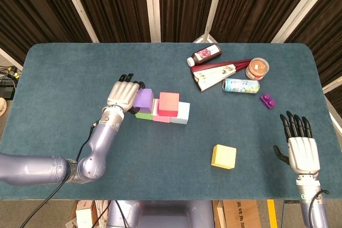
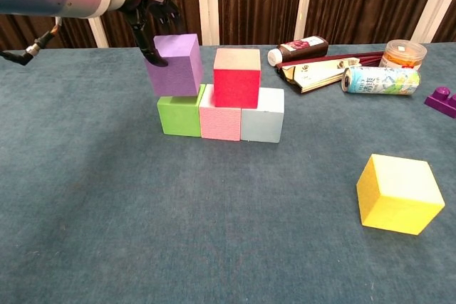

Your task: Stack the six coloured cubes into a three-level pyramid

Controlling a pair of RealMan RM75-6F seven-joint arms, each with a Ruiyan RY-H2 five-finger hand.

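A green cube [image 2: 180, 113], a pink cube [image 2: 221, 119] and a pale blue cube [image 2: 263, 122] stand in a row on the table. On top sits a red cube [image 2: 236, 76], over the pink and pale blue ones. My left hand [image 1: 122, 94] grips a purple cube [image 2: 174, 64] just above the green cube, slightly tilted; whether it touches is unclear. The purple cube [image 1: 142, 99] lies left of the red cube [image 1: 169, 103]. A yellow cube [image 1: 223, 156] lies alone in front, to the right. My right hand [image 1: 300, 147] hovers open at the far right, holding nothing.
At the back right lie a dark bottle [image 1: 205, 54], a partly folded hand fan, a printed can [image 1: 241, 85], a small orange-lidded jar [image 1: 257, 68] and a purple toy brick [image 1: 267, 100]. Blue-green cloth [image 1: 64, 78] covers the table.
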